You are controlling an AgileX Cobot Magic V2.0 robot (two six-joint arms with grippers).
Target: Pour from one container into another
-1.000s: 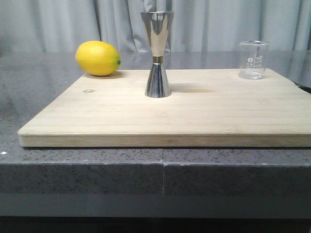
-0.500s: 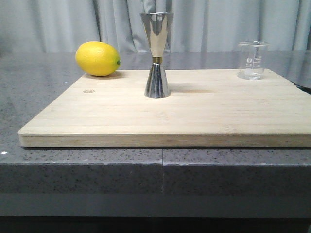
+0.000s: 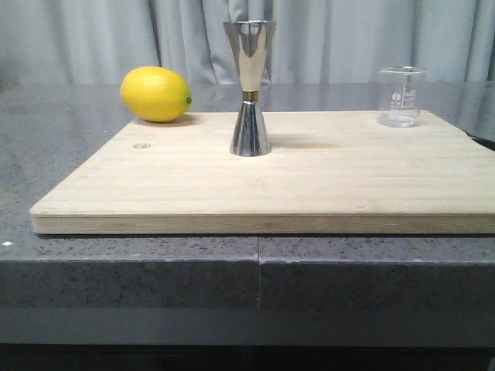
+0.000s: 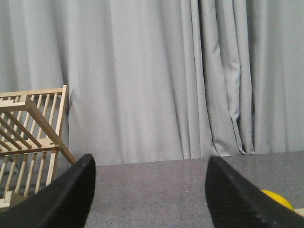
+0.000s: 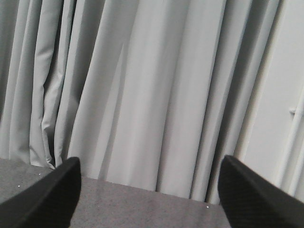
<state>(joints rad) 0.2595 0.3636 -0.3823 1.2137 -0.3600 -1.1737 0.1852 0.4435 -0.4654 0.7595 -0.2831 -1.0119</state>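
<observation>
A small clear glass beaker (image 3: 401, 96) with white marks stands at the back right of the wooden cutting board (image 3: 271, 185). The tall steel jigger (image 3: 250, 86), gold band at its waist, stands upright near the board's back middle. Neither arm shows in the front view. My left gripper (image 4: 151, 164) is open over grey counter, nothing between its fingers, a sliver of lemon (image 4: 277, 200) beside one finger. My right gripper (image 5: 150, 166) is open too, facing the curtain with nothing in it.
A yellow lemon (image 3: 155, 93) lies at the board's back left corner. A wooden slatted rack (image 4: 28, 137) stands on the grey stone counter (image 3: 46, 154) in the left wrist view. Grey curtains hang behind the counter.
</observation>
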